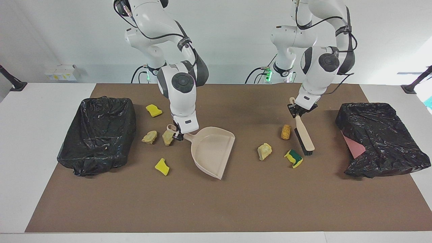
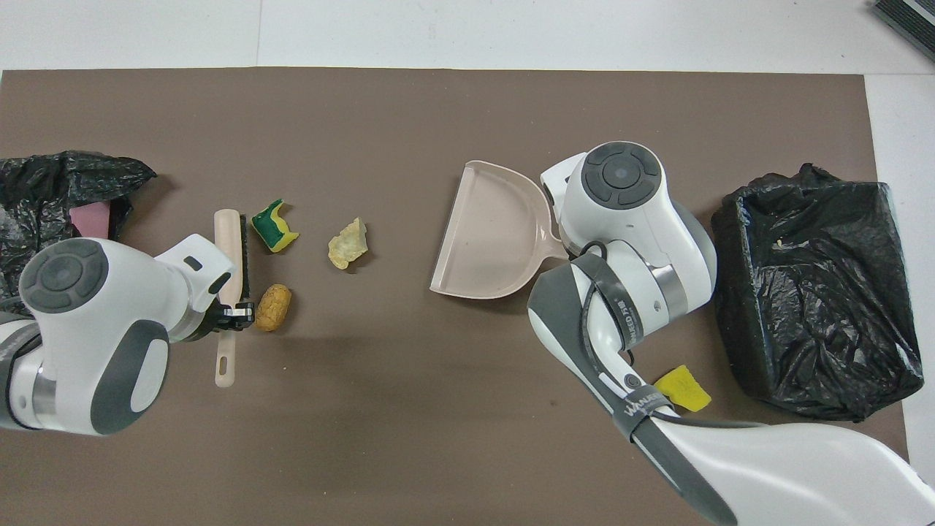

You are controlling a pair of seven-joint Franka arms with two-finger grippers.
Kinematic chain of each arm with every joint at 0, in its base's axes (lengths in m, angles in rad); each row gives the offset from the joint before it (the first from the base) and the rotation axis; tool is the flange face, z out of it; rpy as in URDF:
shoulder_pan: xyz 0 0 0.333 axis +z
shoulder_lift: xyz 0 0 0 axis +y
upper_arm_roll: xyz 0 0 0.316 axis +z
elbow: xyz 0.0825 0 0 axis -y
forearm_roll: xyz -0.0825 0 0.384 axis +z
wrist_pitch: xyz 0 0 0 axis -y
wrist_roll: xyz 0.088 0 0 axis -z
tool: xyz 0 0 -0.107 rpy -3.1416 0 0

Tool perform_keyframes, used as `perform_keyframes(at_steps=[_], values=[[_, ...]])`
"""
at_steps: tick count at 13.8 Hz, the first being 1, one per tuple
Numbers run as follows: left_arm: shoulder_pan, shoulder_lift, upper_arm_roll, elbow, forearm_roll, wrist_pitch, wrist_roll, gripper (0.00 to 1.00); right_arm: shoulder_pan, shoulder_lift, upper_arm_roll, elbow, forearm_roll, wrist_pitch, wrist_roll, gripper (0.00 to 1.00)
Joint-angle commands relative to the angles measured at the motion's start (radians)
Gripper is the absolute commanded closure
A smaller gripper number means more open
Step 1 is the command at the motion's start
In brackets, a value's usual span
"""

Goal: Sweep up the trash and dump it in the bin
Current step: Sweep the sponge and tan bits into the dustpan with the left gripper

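Clamped on tool handles, both sets of fingers: right gripper pinching the dustpan handle, left gripper pinching the brush handle.

Spread under everything, a brown mat on a white table. At each end of the mat, a bin lined with black plastic: right-end bin sitting open and upright, left-end bin slumped, pink showing at one edge.

Between the bins, resting on the mat, the beige dustpan, turned so its open mouth faces the left arm's end, probably to catch scraps pushed that way. Handle end just beside a pale chunk.

Angled down near the left-end bin, the brush, bristles on or very near the mat, just beside a yellow-green sponge and an orange-brown lump. Placed on the outer side of those scraps, likely so a stroke drives them toward the pan.

Scattered on the mat, none yet in pan or bin, seven bits of trash. Between brush and pan: sponge, lump and a second pale chunk. Toward the right arm's end: first chunk, another chunk beside it, a yellow bit nearer the robots, a second yellow bit farther out.
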Motion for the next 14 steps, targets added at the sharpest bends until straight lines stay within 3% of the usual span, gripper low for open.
perform_keyframes(at_steps=[1,5,8,11,14], values=[[0.003,0.128,-0.013,0.148,0.06,-0.007,0.09,1.0,-0.012,0.059,0.009,0.087,-0.045,-0.014,-0.174,1.0],[-0.047,0.12,-0.02,0.126,0.056,0.004,0.28,1.0,0.009,0.063,0.018,0.087,-0.083,-0.02,-0.265,1.0],[-0.104,0.113,-0.023,0.11,0.041,0.004,0.305,1.0,0.044,0.053,0.019,0.07,-0.085,-0.035,-0.283,1.0],[-0.191,0.097,-0.021,0.105,-0.08,-0.011,0.317,1.0,0.054,0.039,0.019,0.049,-0.085,-0.047,-0.294,1.0],[-0.176,0.061,-0.013,0.129,-0.096,-0.063,0.304,1.0,0.052,0.024,0.024,0.014,-0.082,-0.028,-0.303,1.0]])
